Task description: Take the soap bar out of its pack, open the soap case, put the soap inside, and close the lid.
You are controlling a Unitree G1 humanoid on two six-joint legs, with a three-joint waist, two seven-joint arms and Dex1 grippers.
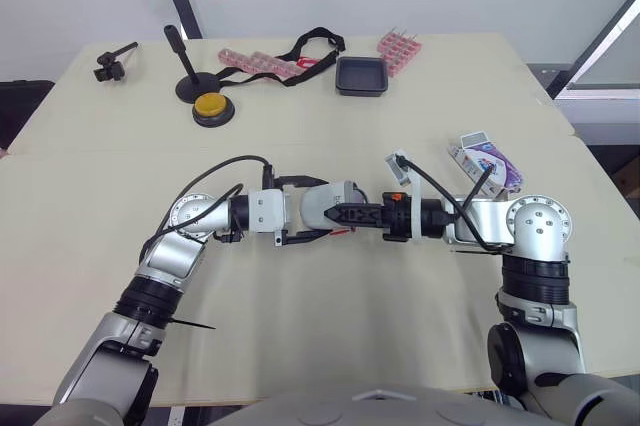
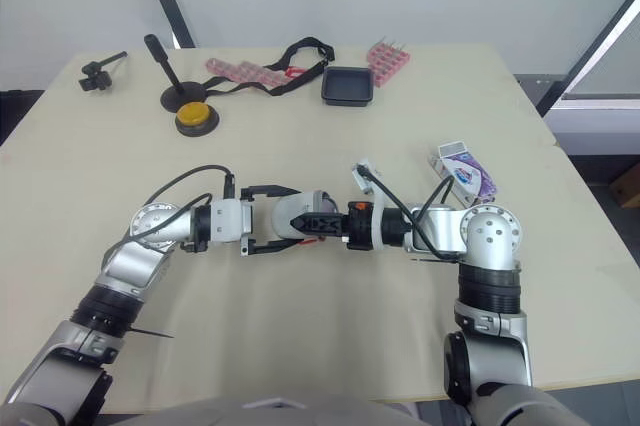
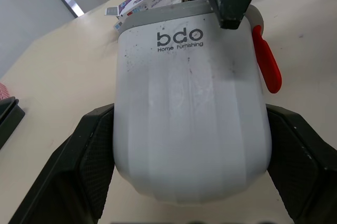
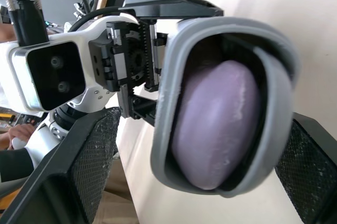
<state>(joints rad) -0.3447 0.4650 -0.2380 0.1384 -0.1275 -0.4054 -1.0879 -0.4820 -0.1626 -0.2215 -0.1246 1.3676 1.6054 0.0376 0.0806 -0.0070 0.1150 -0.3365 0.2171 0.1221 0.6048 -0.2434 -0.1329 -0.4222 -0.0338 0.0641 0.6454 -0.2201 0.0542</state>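
Observation:
My left gripper (image 1: pixel 311 211) is shut on the white soap case (image 1: pixel 322 200), its black fingers (image 3: pixel 97 145) clamping the two sides. The case (image 3: pixel 189 119) has a grey rim and a red latch (image 3: pixel 266 63). It is held just above the table's middle. Its open end faces my right gripper (image 1: pixel 347 214), whose fingers (image 4: pixel 89 155) stand open on either side of that end. The purple soap bar (image 4: pixel 216 124) sits inside the grey rim (image 4: pixel 163 103). The purple and white soap pack (image 1: pixel 485 161) lies on the table to the right.
At the back of the table (image 1: pixel 120 186) stand a black tray (image 1: pixel 362 76), a yellow button (image 1: pixel 213 108), a black stand (image 1: pixel 187 66), pink pill strips (image 1: pixel 258 62), a black strap (image 1: pixel 312 44) and a small clamp (image 1: pixel 113 61).

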